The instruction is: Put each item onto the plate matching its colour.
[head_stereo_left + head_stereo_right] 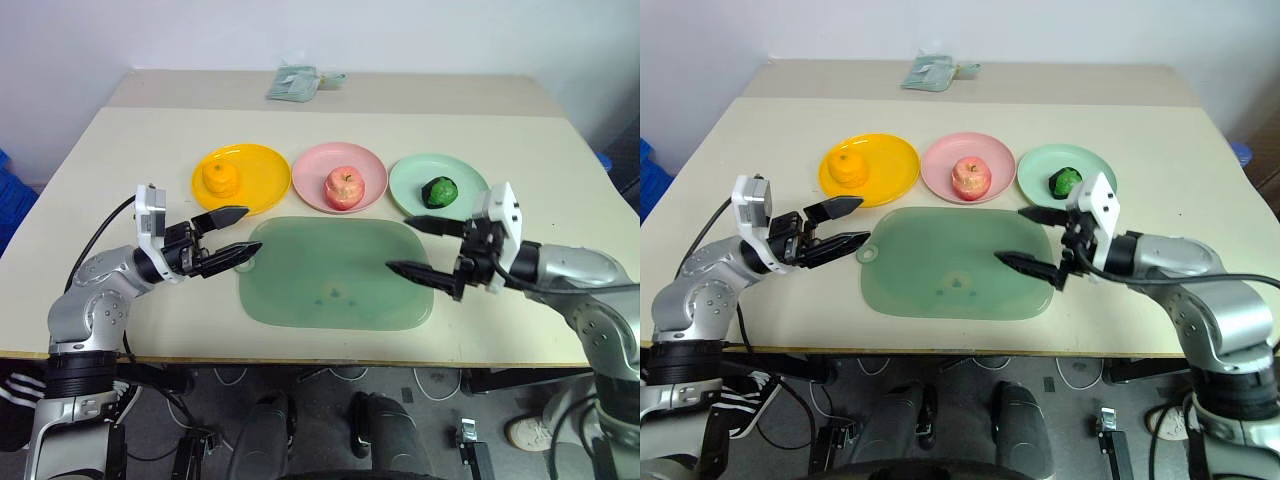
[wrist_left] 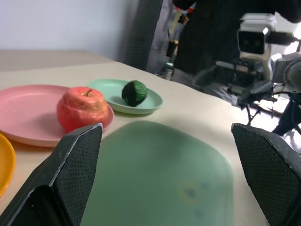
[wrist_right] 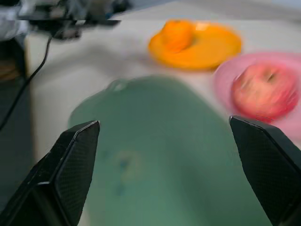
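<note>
Starting at the left edge of the desk (image 1: pixel 90 180), your left claw (image 1: pixel 238 234) hangs well above the desktop beside the left edge of the green mat (image 1: pixel 335 272). Its two black fingers (image 1: pixel 222 216) are spread apart with nothing between them, and they point toward the mat.

Beyond the mat's far edge you have three plates in a row. The yellow plate (image 1: pixel 258 180) is the leftmost, and the orange (image 1: pixel 221 180) sits on its left part. Just beside it, in the middle, the pink plate (image 1: pixel 318 172) carries the apple (image 1: pixel 344 187), which rests on the near side of the plate with its stem dimple up. Just right of that, the pale green plate (image 1: pixel 412 180) holds the dark green ball (image 1: pixel 439 191), about at the plate's centre. So each piece of fruit already lies on the plate of its own colour.

The mat itself lies near the front edge of the desk, with only a small faint mark near its centre.

At the mat's right edge, your right claw (image 1: pixel 420 246) hovers with its fingers (image 1: pixel 412 270) spread wide and empty, pointing in across the mat toward the left claw. One fingertip is over the mat's right side; the other sits near the front rim of the pale green plate.

At the far edge of the desk, behind the yellow and pink plates, lies a small crumpled packet (image 1: pixel 294 82).
</note>
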{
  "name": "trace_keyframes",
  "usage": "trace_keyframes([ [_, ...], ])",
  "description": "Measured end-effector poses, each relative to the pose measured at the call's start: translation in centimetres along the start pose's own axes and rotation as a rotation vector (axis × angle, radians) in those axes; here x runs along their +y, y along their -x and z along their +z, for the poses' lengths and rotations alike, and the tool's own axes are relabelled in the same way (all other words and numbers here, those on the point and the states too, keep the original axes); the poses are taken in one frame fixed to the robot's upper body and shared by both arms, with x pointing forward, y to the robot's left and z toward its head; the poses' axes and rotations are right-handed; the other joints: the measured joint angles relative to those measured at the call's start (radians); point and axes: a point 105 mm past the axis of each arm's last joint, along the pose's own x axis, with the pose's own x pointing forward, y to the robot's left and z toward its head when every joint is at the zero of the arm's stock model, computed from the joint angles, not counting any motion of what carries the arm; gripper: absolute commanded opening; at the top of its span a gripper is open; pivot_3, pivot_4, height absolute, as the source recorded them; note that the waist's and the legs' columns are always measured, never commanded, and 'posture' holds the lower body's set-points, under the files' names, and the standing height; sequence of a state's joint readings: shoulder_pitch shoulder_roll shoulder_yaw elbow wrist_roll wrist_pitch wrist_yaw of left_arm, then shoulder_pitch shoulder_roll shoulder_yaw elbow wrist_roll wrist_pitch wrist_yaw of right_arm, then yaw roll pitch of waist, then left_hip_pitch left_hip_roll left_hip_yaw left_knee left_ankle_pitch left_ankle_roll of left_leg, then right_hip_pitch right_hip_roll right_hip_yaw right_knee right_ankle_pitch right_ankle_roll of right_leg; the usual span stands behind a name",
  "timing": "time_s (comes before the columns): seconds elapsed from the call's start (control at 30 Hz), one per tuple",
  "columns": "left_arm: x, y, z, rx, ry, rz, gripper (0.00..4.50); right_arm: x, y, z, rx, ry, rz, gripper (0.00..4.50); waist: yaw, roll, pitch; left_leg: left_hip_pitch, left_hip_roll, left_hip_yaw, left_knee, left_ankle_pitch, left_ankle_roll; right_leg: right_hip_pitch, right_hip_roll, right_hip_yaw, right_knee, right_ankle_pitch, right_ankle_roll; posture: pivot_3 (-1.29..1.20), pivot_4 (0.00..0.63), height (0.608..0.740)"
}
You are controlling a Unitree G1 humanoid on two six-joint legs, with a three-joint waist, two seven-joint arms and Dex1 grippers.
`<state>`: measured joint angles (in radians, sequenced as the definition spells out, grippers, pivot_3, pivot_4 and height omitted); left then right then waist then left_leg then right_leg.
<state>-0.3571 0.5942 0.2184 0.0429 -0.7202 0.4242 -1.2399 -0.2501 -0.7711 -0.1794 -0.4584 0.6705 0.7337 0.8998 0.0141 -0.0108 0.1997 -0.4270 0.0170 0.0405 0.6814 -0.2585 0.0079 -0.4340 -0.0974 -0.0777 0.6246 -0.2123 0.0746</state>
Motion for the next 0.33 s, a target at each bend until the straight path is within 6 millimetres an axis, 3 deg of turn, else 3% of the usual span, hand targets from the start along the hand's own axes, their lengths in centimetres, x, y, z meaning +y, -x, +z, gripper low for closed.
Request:
trace_keyframes([
  [0.13,0.17,0.48,-0.38,0.017,0.011,-0.009,4.5,0.52,0.84,-1.22,0.064,0.064,-0.024,4.47,-0.003,0.0,0.0,0.001,0.0,0.0,0.0,0.0,0.0,0.0,0.0,0.0,-0.001,0.0,0.0,0.0,0.15,0.74],
  [0.33,0.15,0.26,-0.52,0.005,-0.005,-0.016,4.5,0.3,0.44,-0.86,0.065,0.12,-0.046,4.47,-0.001,0.0,0.0,0.0,0.0,0.0,0.0,0.0,0.0,0.0,0.0,0.0,-0.001,0.0,-0.001,0.0,0.15,0.74],
])
